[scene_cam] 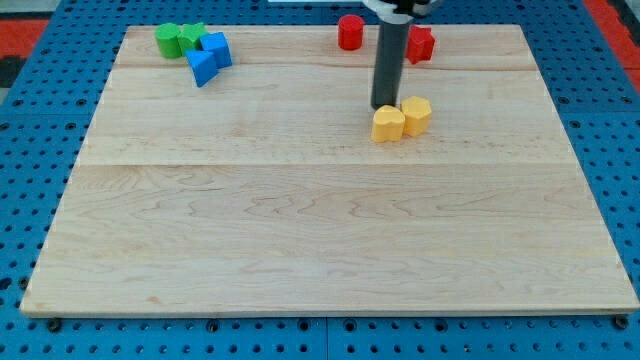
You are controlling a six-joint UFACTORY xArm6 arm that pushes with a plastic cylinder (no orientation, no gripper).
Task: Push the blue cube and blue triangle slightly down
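**Desk:** What's the setting?

**Operator:** A pale wooden board [330, 230] lies on a blue pegboard bench [30, 120], seen from the one camera. Blocks cluster along the view's top; the lower half of the board holds nothing I need.

**Desk:** Where are the task's pieces?

**Operator:** At the view's top left. The blue cube [216, 48] and the blue triangle [201, 68] sit touching, the triangle just below and left of the cube. Two green blocks [178, 39] press against them from the left. That packing matters, I judge: a push from above could drag the greens along too.

**Desk:** And your rod?

**Operator:** Well apart from the blues. It stands upright near the view's top centre, coming down from the mount at the frame's upper edge. My tip [384, 106] rests at the upper-left shoulder of a yellow block [389, 124], touching or nearly so; I cannot tell which. A second yellow block [417, 114] sits against the first, on the right.

**Desk:** Any fingers to report?

**Operator:** None. The arm ends in a plain rod, so nothing opens, closes or holds.

**Desk:** Anything else nearby?

**Operator:** A red cylinder [349, 32] left of the rod, and a red block [421, 44] partly hidden behind it on the right. My guess: the tip must travel left and get above the blues, in the narrow strip by the board's top edge, before pushing down.
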